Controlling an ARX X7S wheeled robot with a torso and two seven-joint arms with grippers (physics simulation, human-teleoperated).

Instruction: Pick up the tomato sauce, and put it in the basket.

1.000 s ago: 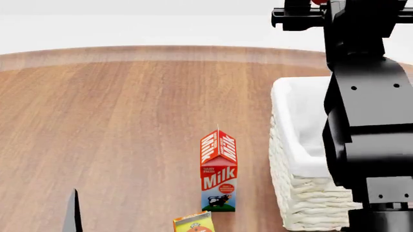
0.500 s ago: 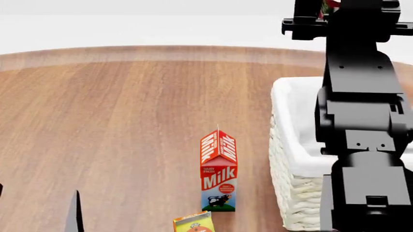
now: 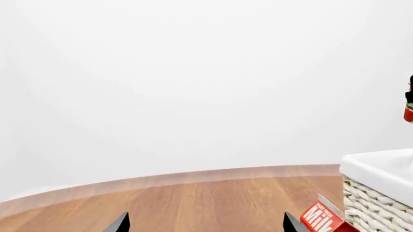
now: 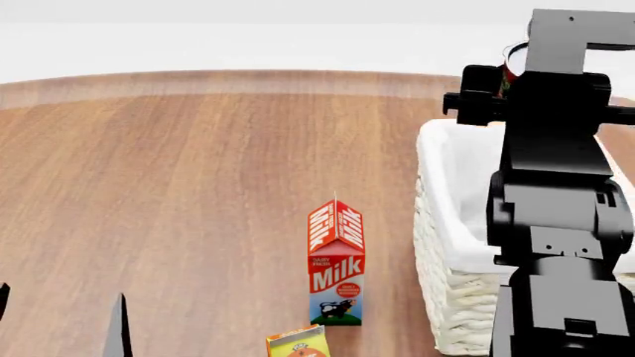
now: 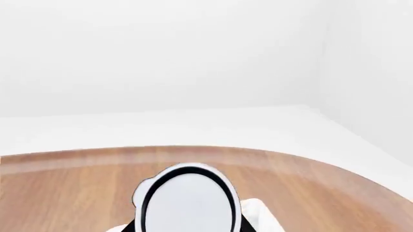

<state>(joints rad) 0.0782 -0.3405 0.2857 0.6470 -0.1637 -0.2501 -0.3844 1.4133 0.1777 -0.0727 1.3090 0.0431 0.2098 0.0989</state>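
Observation:
My right gripper (image 4: pixel 508 74) is shut on the tomato sauce (image 4: pixel 513 61), a can with a red label and a silver top. It holds the can above the far end of the basket (image 4: pixel 444 195), a cream wicker basket with a white lining. In the right wrist view the can's silver top (image 5: pixel 189 200) fills the space between the jaws, with the white lining (image 5: pixel 260 211) just beneath. The can's red edge also shows in the left wrist view (image 3: pixel 408 114). My left gripper (image 3: pixel 206 225) is open and empty, low at the near left (image 4: pixel 59 312).
A red milk carton (image 4: pixel 337 265) stands on the wooden table left of the basket; it also shows in the left wrist view (image 3: pixel 322 220) beside the basket (image 3: pixel 377 193). An orange carton's top (image 4: pixel 297 343) shows at the near edge. The table's far rim curves behind.
My right arm has come down from the top of the head view with the can, closer to the basket's far end. The left gripper has barely moved.

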